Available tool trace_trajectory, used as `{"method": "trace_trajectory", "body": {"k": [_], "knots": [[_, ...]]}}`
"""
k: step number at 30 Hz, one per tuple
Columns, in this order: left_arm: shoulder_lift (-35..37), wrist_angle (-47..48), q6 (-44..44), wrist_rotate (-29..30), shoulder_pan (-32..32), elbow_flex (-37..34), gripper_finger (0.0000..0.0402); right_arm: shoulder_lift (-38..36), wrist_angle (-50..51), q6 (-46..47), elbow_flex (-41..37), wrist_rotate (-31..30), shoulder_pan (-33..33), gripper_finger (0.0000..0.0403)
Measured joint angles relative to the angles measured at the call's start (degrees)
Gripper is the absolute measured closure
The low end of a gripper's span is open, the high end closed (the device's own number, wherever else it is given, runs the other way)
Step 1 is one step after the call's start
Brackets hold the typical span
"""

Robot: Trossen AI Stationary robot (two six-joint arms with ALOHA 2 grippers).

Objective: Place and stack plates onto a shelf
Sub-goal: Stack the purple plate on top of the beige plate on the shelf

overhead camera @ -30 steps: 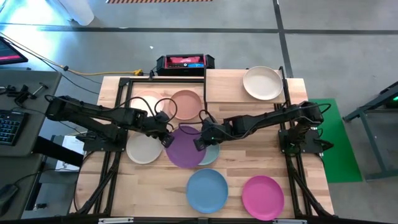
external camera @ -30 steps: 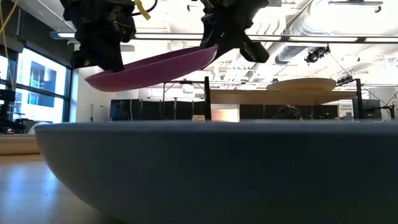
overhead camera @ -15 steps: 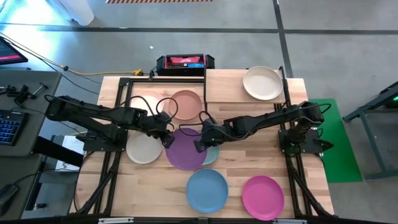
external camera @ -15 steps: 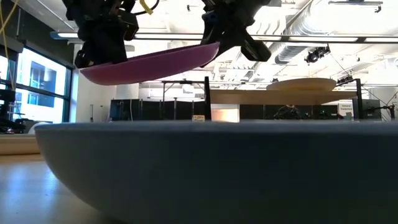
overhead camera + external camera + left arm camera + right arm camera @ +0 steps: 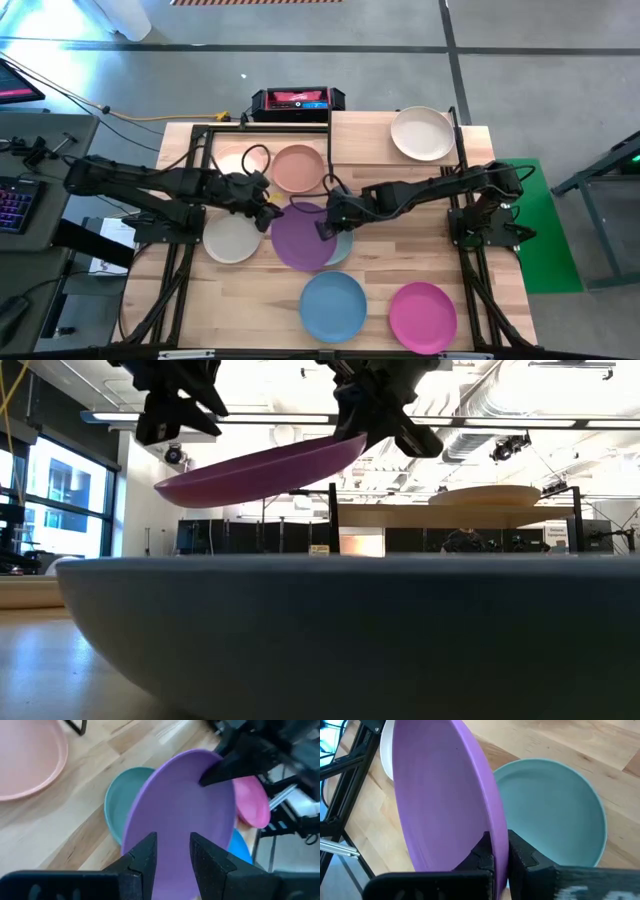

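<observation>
The purple plate (image 5: 303,238) hangs tilted in the air over the teal-green plate (image 5: 343,248) at the table's middle. My right gripper (image 5: 326,224) is shut on its right rim. My left gripper (image 5: 271,211) stands open just above and to the left of the plate's left rim (image 5: 175,488), touching nothing. In the left wrist view the plate (image 5: 185,815) shows beyond the parted fingers. The shelf (image 5: 370,140) at the back right carries one cream plate (image 5: 423,133). My right gripper pinches the purple plate's rim (image 5: 496,836) between its two fingers, one on the upper face and one on the underside. The fingers (image 5: 365,430) come slanting down from the table's right side. The plate is lifted clear and slopes down toward its free left side.
On the table lie a cream plate (image 5: 231,239), a pale pink plate (image 5: 236,163), a terracotta plate (image 5: 299,167), a blue plate (image 5: 333,306) and a magenta plate (image 5: 422,317). The blue plate (image 5: 320,630) fills the low view's foreground. Black frame bars (image 5: 200,135) border the back left.
My left gripper has opened, let go of the purple plate's left rim, risen and tipped upward. The plate stays in my right gripper; its free left side now hangs lower than half a second ago, and it has shifted slightly toward the table's right.
</observation>
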State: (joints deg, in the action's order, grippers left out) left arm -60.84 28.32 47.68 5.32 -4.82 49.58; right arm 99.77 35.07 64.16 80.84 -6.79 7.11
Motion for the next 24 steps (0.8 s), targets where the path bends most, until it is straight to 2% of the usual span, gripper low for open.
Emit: {"method": "trace_trajectory", "body": {"k": [9, 15, 24], "knots": [[7.1, 0.2, -1.5, 0.0, 0.0, 0.0, 0.0298, -2.2, 2.1, -1.2, 0.0, 0.2, -0.1, 0.0403], [11.7, 0.2, -3.3, 0.3, 0.0, 0.0, 0.0298, -6.8, 6.0, -2.5, 0.0, -1.9, -1.1, 0.0403], [14.9, 0.1, -9.1, 5.5, 0.0, 0.0, 0.0298, -15.1, 12.0, -8.7, 0.0, -2.0, -8.1, 0.0403]]}}
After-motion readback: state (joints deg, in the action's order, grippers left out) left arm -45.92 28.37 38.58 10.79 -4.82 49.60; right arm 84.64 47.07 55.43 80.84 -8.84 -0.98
